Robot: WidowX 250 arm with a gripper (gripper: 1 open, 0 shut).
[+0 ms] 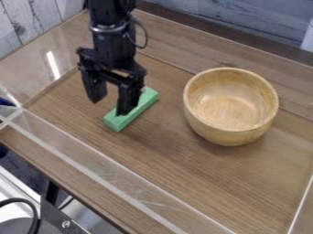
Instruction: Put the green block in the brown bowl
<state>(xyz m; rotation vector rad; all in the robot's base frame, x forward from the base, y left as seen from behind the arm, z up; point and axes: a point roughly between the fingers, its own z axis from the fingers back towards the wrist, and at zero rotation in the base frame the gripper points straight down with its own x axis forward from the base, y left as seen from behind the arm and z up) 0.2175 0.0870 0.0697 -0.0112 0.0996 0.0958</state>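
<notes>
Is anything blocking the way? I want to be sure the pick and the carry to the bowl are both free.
Nothing visible does. The open gripper hangs right at the green block, with nothing between them. Only bare wooden tabletop lies between the block and the brown bowl, which is empty.

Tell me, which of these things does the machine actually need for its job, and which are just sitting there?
Needed for the job:
- small flat bright green block
- round light-brown wooden bowl, empty
- black gripper, open above the block

Just there:
- brown wooden table
- clear plastic walls around the table
</notes>
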